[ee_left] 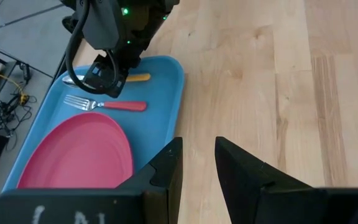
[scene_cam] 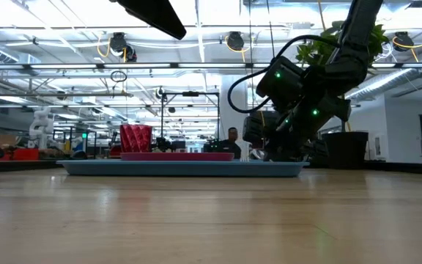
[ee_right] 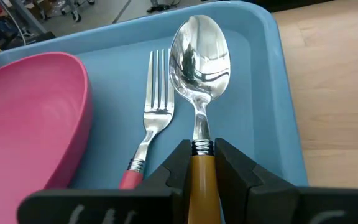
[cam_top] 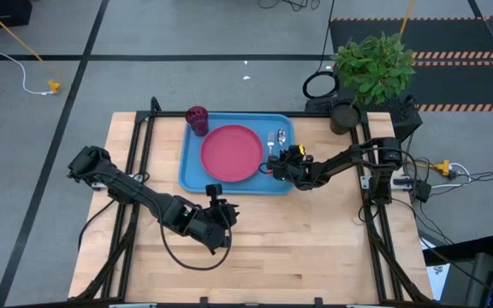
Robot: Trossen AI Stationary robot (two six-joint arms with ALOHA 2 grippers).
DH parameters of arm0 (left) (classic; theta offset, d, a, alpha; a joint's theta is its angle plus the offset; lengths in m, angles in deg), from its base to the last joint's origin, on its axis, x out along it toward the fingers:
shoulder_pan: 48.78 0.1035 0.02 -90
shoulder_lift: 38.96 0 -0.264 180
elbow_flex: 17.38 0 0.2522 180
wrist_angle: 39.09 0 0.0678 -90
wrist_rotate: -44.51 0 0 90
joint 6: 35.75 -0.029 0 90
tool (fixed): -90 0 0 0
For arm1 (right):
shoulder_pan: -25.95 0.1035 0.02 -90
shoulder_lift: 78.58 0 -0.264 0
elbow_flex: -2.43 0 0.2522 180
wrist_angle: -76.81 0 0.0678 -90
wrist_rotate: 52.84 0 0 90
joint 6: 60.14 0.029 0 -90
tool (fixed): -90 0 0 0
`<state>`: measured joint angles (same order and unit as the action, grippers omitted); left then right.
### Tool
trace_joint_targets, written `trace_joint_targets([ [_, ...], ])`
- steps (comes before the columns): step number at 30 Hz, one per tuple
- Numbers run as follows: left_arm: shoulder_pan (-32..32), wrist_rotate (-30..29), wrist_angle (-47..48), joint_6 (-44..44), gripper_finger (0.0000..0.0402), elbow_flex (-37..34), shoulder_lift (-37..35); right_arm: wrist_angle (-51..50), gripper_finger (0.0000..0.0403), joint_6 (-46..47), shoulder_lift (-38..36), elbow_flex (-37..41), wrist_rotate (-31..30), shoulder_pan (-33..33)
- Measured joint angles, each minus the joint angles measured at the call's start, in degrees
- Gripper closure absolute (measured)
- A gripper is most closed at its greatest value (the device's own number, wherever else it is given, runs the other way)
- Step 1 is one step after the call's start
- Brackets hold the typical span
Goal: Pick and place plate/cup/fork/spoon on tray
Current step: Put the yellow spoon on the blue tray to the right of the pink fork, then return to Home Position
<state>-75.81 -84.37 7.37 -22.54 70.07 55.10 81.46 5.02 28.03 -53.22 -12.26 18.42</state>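
Observation:
The light blue tray (cam_top: 192,168) lies at the table's far middle. On it are the pink-red plate (cam_top: 232,152), the dark red cup (cam_top: 198,120) upright in its far left corner, and the fork (ee_right: 153,118) and spoon (ee_right: 199,50) side by side along its right side. My right gripper (ee_right: 202,163) is low over the tray's right near part, shut on the spoon. My left gripper (ee_left: 198,163) hovers over bare table near the tray's near edge, open by a narrow gap and empty. My right gripper pinches the spoon's orange handle (ee_right: 202,177) between its two fingers, right behind the metal neck. The fingers slant down from the table's near side and lie along the spoon. The spoon's bowl points to the far edge and lies low on the tray floor.
A potted plant (cam_top: 371,68) stands at the table's far right corner. The wooden table (cam_top: 315,248) shows bare boards on the near side and to the right of the tray. A person shows far off in the room in the low view (scene_cam: 232,143).

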Motion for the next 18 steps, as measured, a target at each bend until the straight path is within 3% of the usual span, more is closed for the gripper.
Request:
trace_joint_targets([
  [18,0.0,0.0,0.03,0.15,0.0305,0.0,0.0,0.21,0.032,-0.05,-0.71,0.03,1.53,0.16],
])
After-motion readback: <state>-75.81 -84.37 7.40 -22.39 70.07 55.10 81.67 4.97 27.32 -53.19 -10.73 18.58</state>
